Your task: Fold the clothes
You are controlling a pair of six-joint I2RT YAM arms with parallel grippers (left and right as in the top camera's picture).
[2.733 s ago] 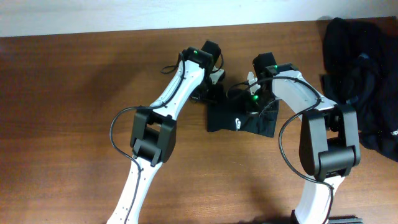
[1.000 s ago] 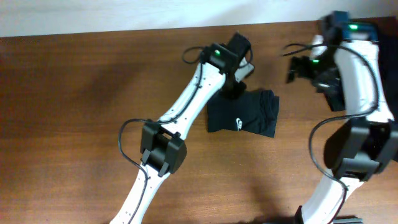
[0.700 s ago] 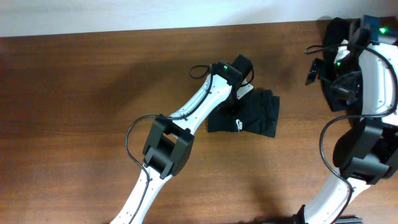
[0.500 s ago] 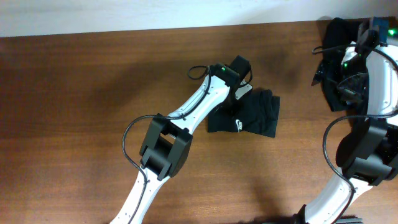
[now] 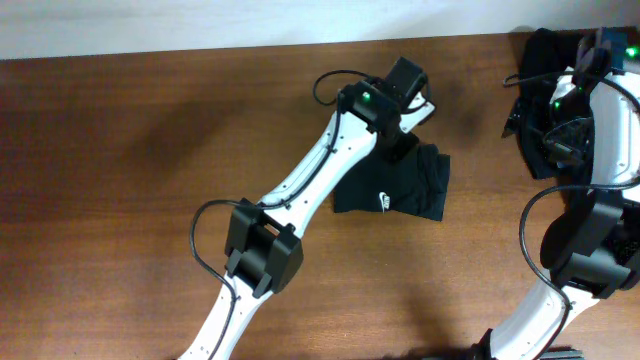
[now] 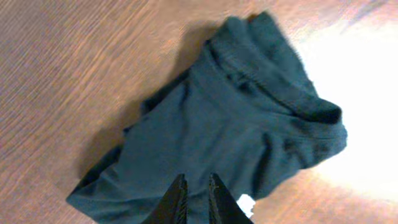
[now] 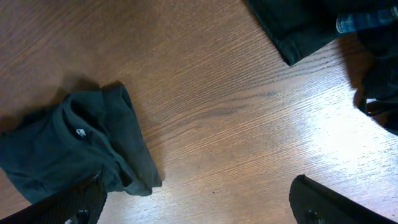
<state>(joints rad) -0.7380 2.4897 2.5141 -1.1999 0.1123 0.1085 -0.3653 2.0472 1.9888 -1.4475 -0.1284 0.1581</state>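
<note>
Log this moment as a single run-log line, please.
left gripper: nearly shut, empty, over folded black garment | right gripper: open, empty, near clothes heap | stage: one garment folded

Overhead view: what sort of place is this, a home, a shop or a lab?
Probably a robot lab bench: a left arm and right arm stand at a wooden table by a plain pale wall, with one folded black garment and a heap of black clothes.
</note>
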